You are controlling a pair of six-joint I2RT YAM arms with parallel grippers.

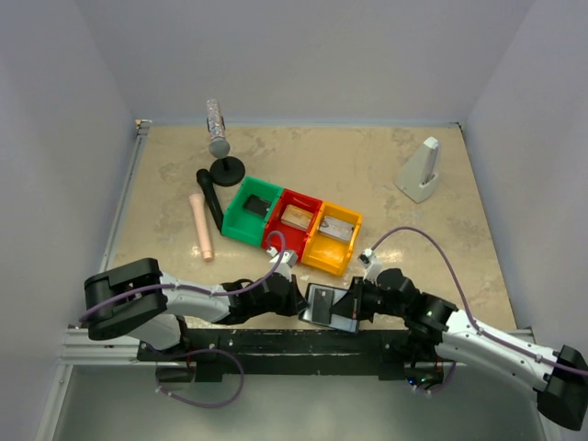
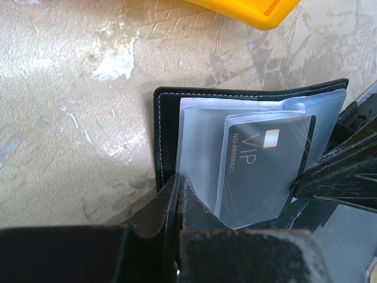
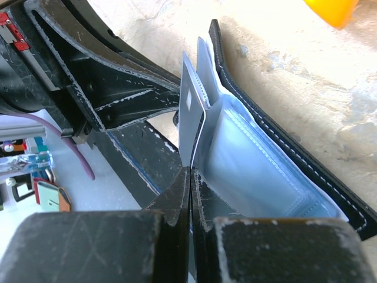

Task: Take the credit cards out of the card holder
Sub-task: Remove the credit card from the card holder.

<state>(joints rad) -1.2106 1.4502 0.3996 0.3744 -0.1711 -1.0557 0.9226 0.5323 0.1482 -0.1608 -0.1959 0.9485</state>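
While the card holder lies open at the near edge of the table, the left gripper is clenched on its black corner and the right gripper pinches the grey card in its clear sleeve; the yellow bin sits just beyond.

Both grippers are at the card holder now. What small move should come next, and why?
Probably the right gripper should keep its pinch on the card while the left gripper lets go of the holder and backs off to the left. It looks closed on the card's edge, the left one on the holder's edge, and most of the card sits inside the sleeve.
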